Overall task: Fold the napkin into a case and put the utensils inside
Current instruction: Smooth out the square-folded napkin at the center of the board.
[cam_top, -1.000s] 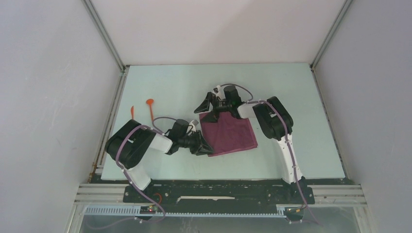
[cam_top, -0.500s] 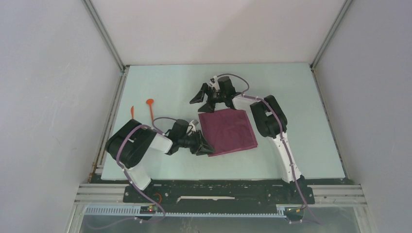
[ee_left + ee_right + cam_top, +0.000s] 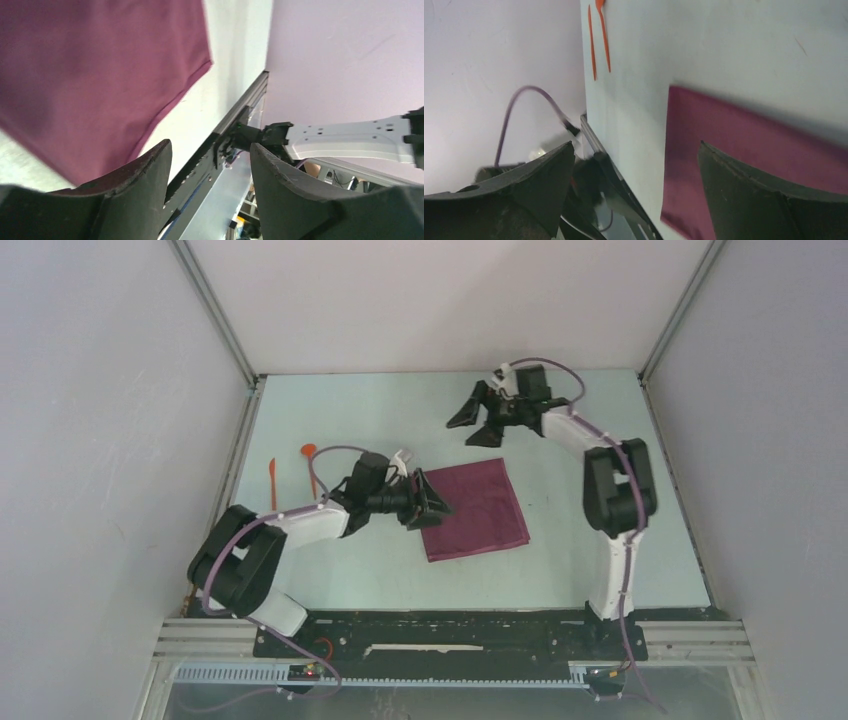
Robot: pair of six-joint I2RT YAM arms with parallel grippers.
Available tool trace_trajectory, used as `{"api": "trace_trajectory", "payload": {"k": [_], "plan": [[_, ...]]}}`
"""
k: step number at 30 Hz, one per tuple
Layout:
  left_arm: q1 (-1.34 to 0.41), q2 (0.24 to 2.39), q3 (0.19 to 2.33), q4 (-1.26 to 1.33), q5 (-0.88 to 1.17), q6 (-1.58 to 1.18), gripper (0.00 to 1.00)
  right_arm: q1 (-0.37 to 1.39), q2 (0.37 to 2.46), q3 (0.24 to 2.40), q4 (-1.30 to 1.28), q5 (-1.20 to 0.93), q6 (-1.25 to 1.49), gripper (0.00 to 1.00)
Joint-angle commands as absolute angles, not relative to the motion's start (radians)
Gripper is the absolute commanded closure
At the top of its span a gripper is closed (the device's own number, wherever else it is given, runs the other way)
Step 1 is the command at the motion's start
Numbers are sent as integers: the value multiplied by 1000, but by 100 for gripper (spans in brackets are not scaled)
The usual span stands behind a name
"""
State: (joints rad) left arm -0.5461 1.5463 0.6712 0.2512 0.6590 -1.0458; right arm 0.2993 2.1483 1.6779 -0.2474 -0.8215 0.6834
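I am holding the left pincer (image 3: 432, 508), open and empty, at the napkin's (image 3: 478, 510) left edge for the next fold; the right pincer (image 3: 477, 430) is moving up and away, wide open, empty.

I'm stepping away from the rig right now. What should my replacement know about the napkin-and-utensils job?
Left gripper: open, empty, at the left edge of the thin maroon cloth napkin.
Right gripper: open, empty, at the far side of the table, apart from the cloth.
Things: napkin flat mid-table, roughly square; two thin orange plastic utensils side by side near the table's left edge.
Done: cloth laid flat.
Left: fold it narrow, then put the utensils inside.
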Motion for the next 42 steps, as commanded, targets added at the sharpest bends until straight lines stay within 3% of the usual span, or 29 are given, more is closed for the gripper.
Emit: {"api": "trace_trajectory", "payload": {"k": [1,10,29,31,34,37,39,42], "plan": [[-539,1463,725,155,652,-1007,36,272,1983,1400,-146,-903,641,0],[-607,1636,682,259,625,-1022,37,221,2081,1299,125,-960,723,0],[-594,1741,514,436,600,-1054,37,127,2335,1404,251,-862,853,0],[-594,1738,515,436,598,-1049,37,119,2371,1510,182,-859,821,0],[-594,1725,533,426,610,-1039,36,114,2386,1723,-147,-839,674,0],[-594,1685,577,376,622,-1022,36,127,2260,1851,-512,-641,486,0],[-594,1653,612,330,619,-1004,35,150,2138,1840,-703,-435,418,0],[-595,1610,670,255,623,-978,35,175,1944,1648,-806,-226,420,0]]}}
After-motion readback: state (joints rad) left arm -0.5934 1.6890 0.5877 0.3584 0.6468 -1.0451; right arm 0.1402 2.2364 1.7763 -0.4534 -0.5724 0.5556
